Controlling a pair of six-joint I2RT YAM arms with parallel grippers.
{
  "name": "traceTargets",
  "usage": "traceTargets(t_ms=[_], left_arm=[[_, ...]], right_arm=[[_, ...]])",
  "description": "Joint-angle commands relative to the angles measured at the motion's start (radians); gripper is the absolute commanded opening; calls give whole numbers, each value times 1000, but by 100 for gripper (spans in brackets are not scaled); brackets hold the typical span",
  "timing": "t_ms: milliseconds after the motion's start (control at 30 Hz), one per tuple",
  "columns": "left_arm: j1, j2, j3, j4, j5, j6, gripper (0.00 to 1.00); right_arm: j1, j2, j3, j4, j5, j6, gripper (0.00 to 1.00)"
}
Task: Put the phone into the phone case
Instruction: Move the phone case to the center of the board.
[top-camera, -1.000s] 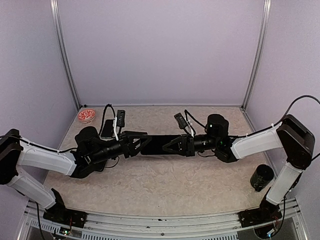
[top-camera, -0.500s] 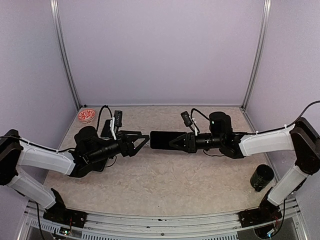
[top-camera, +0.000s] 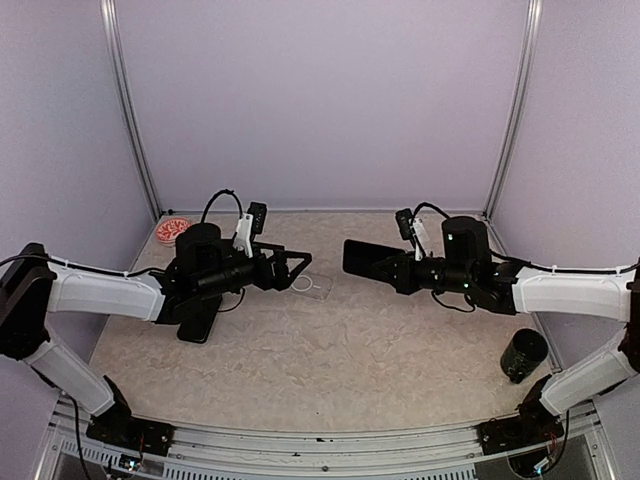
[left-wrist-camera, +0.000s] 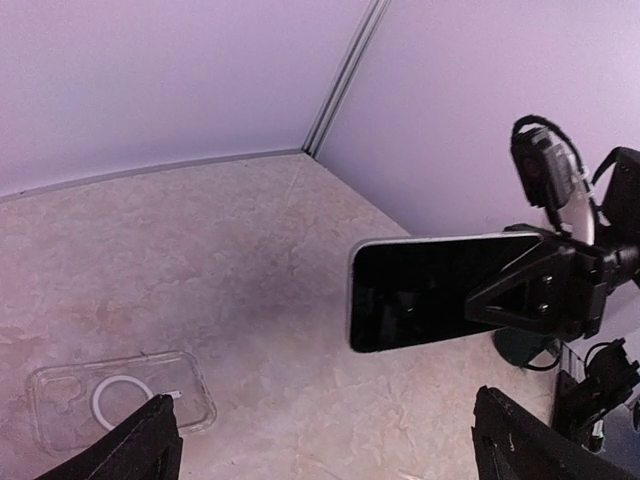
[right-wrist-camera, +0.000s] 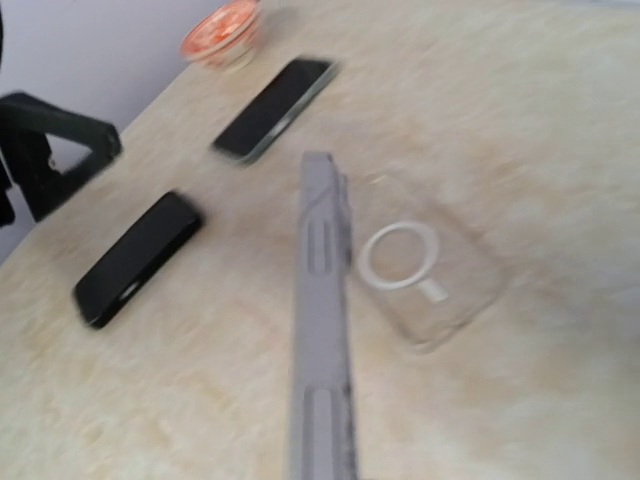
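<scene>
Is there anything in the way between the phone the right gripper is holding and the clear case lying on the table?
Nothing visible lies between them. The phone is held in the air by the right gripper, and only bare table separates it from the clear case. The open left gripper hovers at the case's other end and might crowd the placement.

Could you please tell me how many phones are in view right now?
3. One phone is held above the table by the right gripper. A second phone lies beside the red dish. A third phone lies farther from it. The arms may hide more.
</scene>
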Motion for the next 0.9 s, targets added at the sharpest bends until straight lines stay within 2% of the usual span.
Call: traceTargets(t_ms=[0,300,733,867], left_arm=[[-1,92,102,-197,-89,101,99],[0,275,259,-340,-156,223,90],[-29,490,444,-411,-160,199,77],[-35,549,489,-434,-150,196,68]], right_arm=[[-18,-82,-26,-16,113,-28,0],[-32,-139,-77,-24,138,-32,0],[-50,-181,-119,-23,174,-22,0],[-55,-199,-132,-23,185,-20,0]])
